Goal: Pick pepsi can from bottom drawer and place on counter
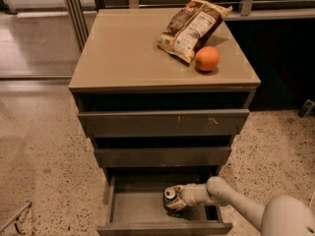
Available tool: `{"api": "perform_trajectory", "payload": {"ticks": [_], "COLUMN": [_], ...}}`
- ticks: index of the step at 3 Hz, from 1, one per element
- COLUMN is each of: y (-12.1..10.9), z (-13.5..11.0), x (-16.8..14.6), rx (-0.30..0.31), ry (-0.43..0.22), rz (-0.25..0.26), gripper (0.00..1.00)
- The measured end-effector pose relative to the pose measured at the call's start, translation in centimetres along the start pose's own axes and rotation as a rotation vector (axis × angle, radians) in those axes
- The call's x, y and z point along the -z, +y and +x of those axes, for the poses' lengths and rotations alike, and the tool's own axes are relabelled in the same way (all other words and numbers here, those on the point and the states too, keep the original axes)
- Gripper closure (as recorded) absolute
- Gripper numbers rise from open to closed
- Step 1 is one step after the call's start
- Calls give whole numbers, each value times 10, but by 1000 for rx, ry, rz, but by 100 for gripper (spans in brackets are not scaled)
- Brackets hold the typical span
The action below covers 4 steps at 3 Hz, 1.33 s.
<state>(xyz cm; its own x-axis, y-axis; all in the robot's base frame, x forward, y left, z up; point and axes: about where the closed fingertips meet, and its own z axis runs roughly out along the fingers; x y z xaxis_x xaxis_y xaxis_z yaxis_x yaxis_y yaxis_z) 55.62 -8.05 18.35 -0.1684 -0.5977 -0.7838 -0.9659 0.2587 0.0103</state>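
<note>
At the left of the frame, speckled floor (39, 146) is seen beside the cabinet. In the upper middle the tan counter (128, 53) is shown, with its left and near parts bare. At the bottom centre the bottom drawer (133, 208) is pulled out. The pepsi can (170, 194) is found inside it, apparently upright, towards the right of the grey base with its silver top facing up. The gripper (176, 202) is set against the can's right side, low in the frame. Whether it is clamped on the can or merely lies against it cannot be told. Further right, in the upper part of the frame, a snack bag (192, 26) and an orange (207, 59) are laid just beside each other on the counter. From the lower right corner the pale arm (236, 203) is extended into the drawer. The grasping step is judged to be in hand. Next, the can would have to be raised clear of the drawer's front wall and the drawers above, and carried to the counter's bare part.
</note>
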Motion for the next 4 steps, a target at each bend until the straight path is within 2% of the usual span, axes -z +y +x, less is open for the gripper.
{"api": "perform_trajectory", "payload": {"ticks": [2, 3, 4], "y": [3, 4, 4], "z": [-49, -109, -109], "x": [41, 93, 93], "rx": [6, 58, 58], "ry": [31, 80, 79], "rz": [-6, 27, 27], "gripper": [100, 100, 100]}}
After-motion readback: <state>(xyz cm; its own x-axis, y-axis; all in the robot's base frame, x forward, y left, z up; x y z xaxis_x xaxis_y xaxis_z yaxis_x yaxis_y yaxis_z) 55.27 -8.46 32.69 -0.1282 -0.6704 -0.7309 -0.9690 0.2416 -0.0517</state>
